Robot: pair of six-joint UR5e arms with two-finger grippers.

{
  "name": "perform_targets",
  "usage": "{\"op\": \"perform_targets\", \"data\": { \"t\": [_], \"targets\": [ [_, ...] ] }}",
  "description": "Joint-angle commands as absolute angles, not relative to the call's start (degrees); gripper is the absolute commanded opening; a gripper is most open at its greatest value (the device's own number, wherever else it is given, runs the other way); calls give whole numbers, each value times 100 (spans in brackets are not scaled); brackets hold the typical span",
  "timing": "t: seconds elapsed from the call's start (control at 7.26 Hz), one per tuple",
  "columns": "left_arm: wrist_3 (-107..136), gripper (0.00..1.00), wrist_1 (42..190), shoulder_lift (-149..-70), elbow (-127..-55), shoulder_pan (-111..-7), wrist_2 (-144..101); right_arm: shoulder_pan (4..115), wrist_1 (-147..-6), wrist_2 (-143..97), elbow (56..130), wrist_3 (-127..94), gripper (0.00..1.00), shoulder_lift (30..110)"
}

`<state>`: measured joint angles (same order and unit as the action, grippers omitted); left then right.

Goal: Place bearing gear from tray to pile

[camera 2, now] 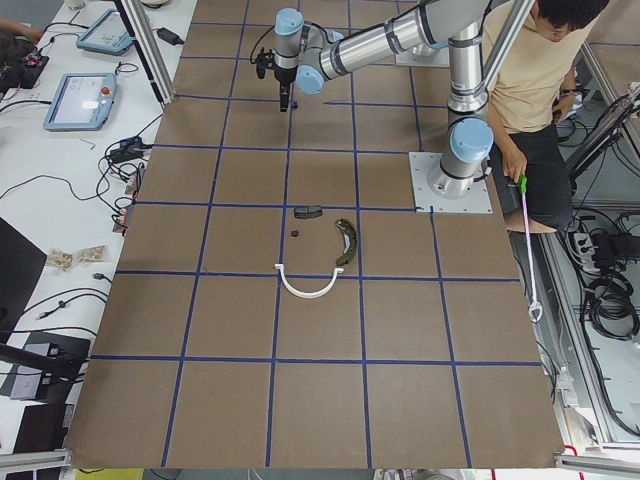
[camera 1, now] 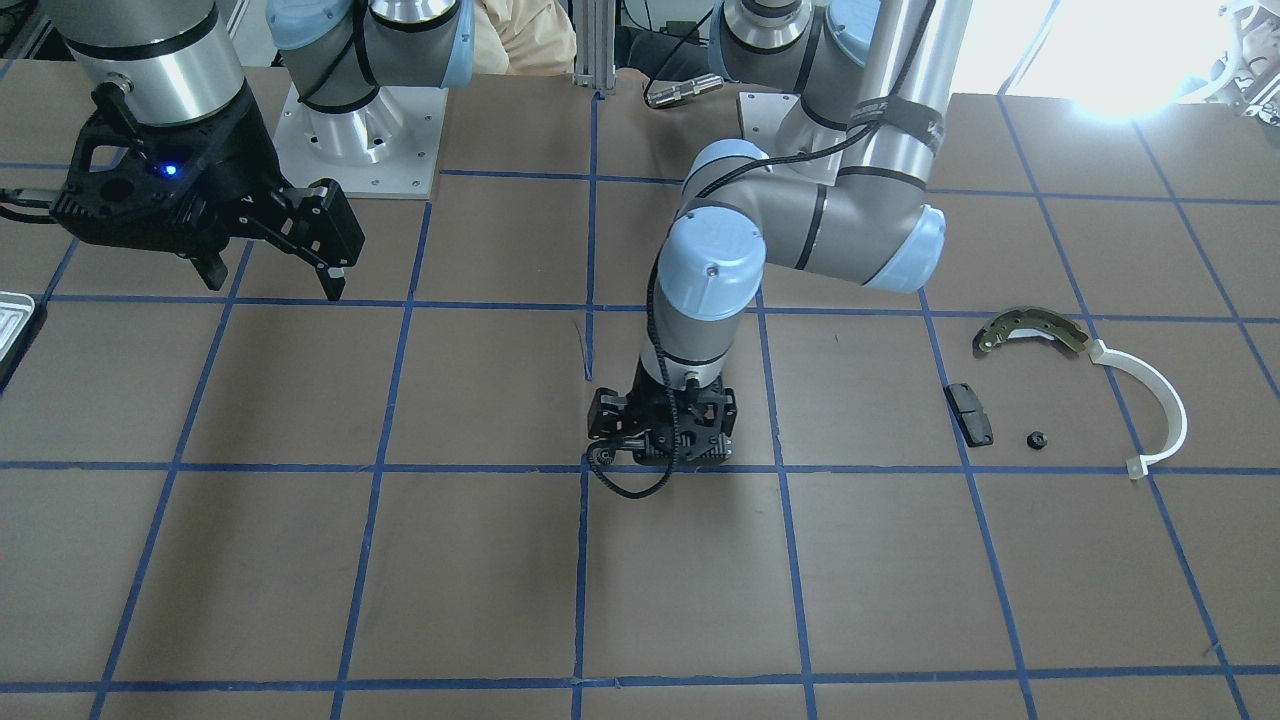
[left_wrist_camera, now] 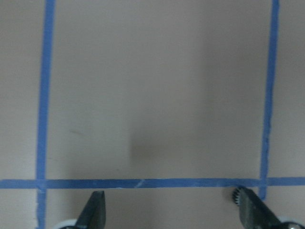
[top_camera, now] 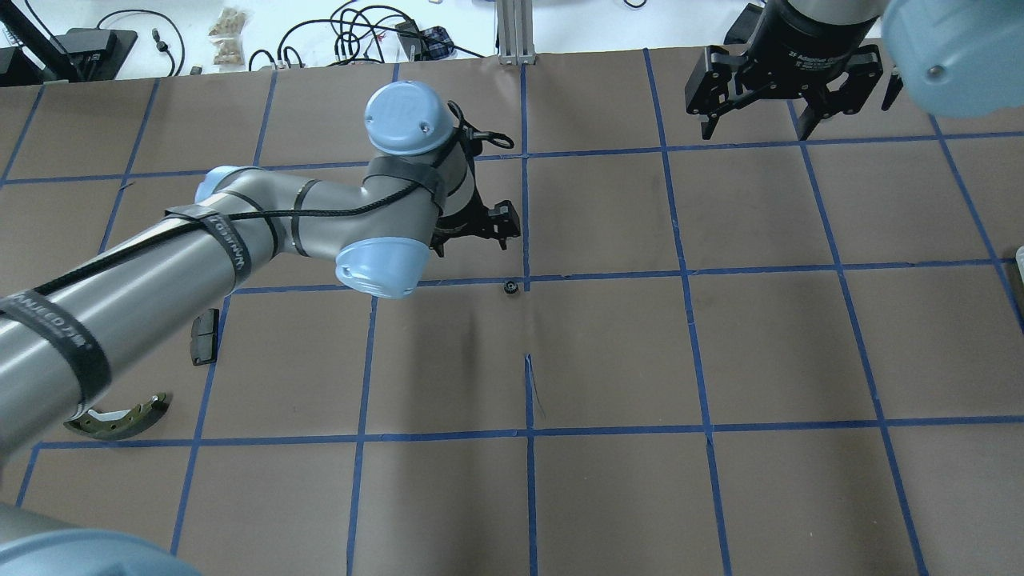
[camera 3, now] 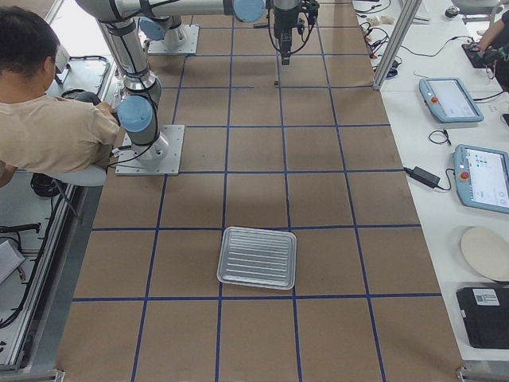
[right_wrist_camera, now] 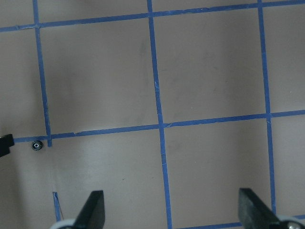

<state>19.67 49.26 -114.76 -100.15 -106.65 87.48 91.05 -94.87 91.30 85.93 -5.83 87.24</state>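
A small black bearing gear [top_camera: 509, 287] lies on the brown table near a blue tape crossing. In the left wrist view the gear [left_wrist_camera: 237, 193] sits just beside one fingertip [left_wrist_camera: 255, 214]. My left gripper [left_wrist_camera: 174, 212] is open and empty, low over the table [camera 1: 665, 440]. A second small black gear [camera 1: 1036, 438] lies in the pile with the brake shoe [camera 1: 1030, 330], the white half-ring [camera 1: 1150, 400] and the black pad [camera 1: 968, 413]. The tray [camera 3: 257, 257] holds nothing that I can see. My right gripper [camera 1: 275, 280] is open and empty, raised.
The tray lies on the table on my right side. A short slit [top_camera: 532, 388] marks the paper at mid-table. An operator [camera 2: 535, 80] sits behind the arm bases. Tablets and cables lie beyond the far edge.
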Motion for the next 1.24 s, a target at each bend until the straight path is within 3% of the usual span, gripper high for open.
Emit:
{"op": "perform_targets", "data": {
  "t": [0.0,0.41,0.55,0.83,0.96,1.1],
  "targets": [
    [2485,100,4913,-11881,-9958,-10985,8771,9105,-9492,9123,8596,-580,100,8719],
    [2592,100,4913,-12102,-9923,-11057,8780,9105,-9492,9132,8596,-589,100,8719],
    [2575,92,4904,-12163,-9879,-11048,8789,9105,-9492,9132,8596,-589,100,8727],
    [2602,70,4896,-12225,-9870,-11048,8789,9105,-9492,9132,8596,-589,100,8728],
    [2567,39,4878,-12226,-9861,-11048,8789,9105,-9492,9132,8587,-589,100,8728],
    [2523,22,4843,-12226,-9853,-11048,8789,9105,-9492,9132,8578,-589,100,8728]
  ]
}}
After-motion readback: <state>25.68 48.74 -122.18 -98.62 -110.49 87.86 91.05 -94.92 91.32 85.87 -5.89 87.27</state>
